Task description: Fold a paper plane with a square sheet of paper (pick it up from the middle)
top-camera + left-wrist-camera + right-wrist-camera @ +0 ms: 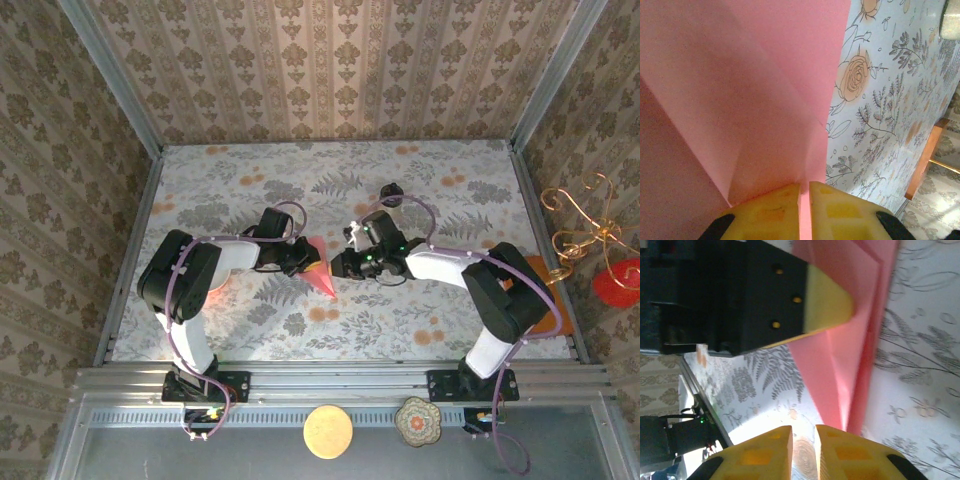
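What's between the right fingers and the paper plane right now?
Only bare floral table, in the right wrist view; the right fingers sit just short of the paper plane.

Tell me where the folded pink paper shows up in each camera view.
Top external: pink paper near the middle of the floral table cover.
Left wrist: pink paper across left and centre.
Right wrist: pink paper upper centre-right, tapering downward.
Shared landmark: the floral table cover's printed flowers.

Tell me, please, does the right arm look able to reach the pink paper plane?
Probably yes: the right gripper sits just short of the paper plane, nothing between them; the left gripper clamps it.
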Available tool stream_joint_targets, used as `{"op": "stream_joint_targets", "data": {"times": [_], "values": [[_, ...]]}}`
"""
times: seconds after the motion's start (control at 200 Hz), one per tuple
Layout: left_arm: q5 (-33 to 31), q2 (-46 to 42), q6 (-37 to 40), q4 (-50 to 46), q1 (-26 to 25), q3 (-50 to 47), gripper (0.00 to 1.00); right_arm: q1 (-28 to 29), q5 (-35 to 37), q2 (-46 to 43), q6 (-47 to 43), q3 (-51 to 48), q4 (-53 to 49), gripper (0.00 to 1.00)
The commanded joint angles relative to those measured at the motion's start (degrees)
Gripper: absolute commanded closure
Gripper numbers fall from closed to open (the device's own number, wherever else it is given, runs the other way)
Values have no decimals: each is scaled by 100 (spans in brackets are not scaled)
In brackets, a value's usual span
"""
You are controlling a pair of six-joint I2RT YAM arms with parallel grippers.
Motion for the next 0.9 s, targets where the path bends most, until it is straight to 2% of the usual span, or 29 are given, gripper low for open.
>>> {"op": "stream_joint_targets", "data": {"times": [0.0,0.4,0.895], "values": [[-22,34,80,-132,-34,89,85,214,-134,227,-125,222,-191,81],[-19,34,85,-153,-34,89,85,282,-33,792,-104,412,-372,84],[-13,70,94,-189,-34,106,86,287,-50,1001,-105,397,-400,84]]}}
